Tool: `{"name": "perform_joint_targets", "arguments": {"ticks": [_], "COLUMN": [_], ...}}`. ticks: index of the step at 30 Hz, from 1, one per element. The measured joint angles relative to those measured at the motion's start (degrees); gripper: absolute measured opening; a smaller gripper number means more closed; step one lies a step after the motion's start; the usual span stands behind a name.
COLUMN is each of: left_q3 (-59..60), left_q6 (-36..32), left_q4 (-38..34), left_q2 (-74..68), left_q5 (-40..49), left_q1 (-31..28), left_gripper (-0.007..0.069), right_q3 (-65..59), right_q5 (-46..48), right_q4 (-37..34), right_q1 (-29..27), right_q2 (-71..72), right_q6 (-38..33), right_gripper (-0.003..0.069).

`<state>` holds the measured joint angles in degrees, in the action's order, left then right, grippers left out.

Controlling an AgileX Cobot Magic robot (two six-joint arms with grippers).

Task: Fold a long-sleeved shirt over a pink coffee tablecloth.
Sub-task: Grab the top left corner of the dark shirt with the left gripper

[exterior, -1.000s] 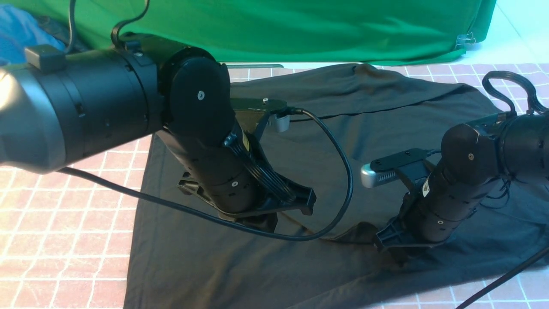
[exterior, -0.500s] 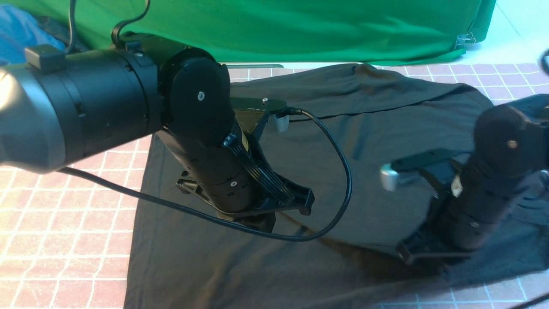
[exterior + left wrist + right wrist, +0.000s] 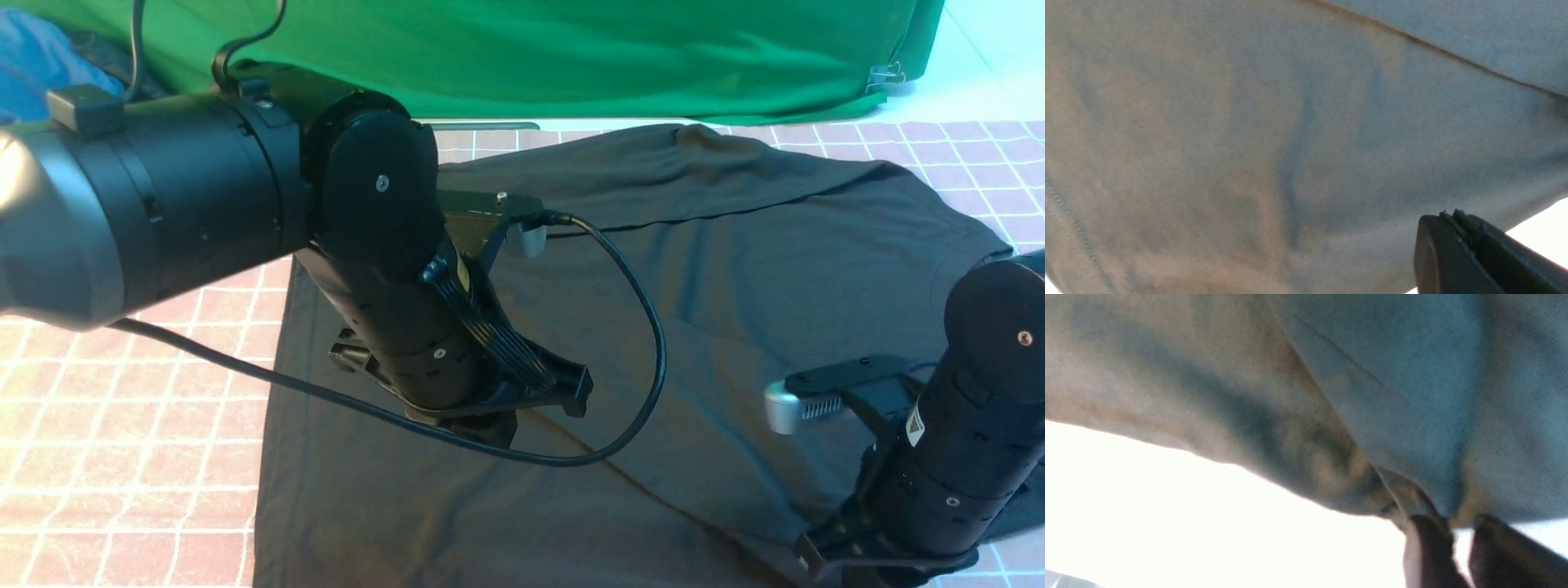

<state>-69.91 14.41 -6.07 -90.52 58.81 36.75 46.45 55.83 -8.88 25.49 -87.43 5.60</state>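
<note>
The long-sleeved shirt [image 3: 735, 269] was spread on the pink coffee tablecloth [image 3: 122, 425]. The left pincer [image 3: 1449, 220] was closed at 6 o'clock, and the right pincer [image 3: 1457, 526] was slightly parted against bunched cloth at 5 o'clock.

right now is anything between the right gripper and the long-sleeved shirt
Nothing visible. In the right wrist view the right gripper is right at the long-sleeved shirt, jaws apart, with a bunched edge of the fabric meeting its fingertips. No cable or other cloth comes between them.
</note>
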Motion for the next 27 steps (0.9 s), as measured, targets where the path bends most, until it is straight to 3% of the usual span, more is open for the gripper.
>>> {"name": "perform_joint_targets", "arguments": {"ticks": [3,5,9,11,16,19,21,27], "left_q3": [0.0,0.0,0.0,0.0,0.0,0.0,0.0,0.0], "left_q6": [1.29,3.49,6.83,7.93,8.45,8.49,8.49,8.49], "left_q4": [2.74,5.64,9.13,9.28,6.07,4.52,4.14,4.14], "left_q2": [0.0,0.14,1.34,2.7,6.35,7.97,8.94,9.8], "left_q5": [2.21,4.17,6.59,6.76,7.11,7.25,7.31,7.76], "left_q1": [0.0,0.0,0.0,-0.06,-0.06,-0.06,-0.06,-0.06], "left_gripper": [0.0013,0.0013,0.0013,0.0013,0.0013,0.0013,0.0013,0.0013], "right_q3": [0.66,1.93,3.7,4.59,6.64,7.84,8.59,9.23], "right_q5": [1.03,3.05,5.94,5.89,0.66,-1.64,-2.78,-8.47], "right_q4": [2.76,8.88,24.5,26.61,16.54,11.0,10.1,8.88], "right_q1": [0.0,0.0,-3.01,-7.21,-25.84,-34.37,-37.45,-39.01], "right_q2": [0.25,0.77,3.33,4.29,2.89,-0.41,-2.6,-6.64], "right_q6": [-1.86,-0.63,7.39,8.17,-0.49,-5.1,-6.54,-9.68], "right_gripper": [0.0365,0.0384,0.0328,0.0298,0.0283,0.0322,0.0389,0.0533]}}
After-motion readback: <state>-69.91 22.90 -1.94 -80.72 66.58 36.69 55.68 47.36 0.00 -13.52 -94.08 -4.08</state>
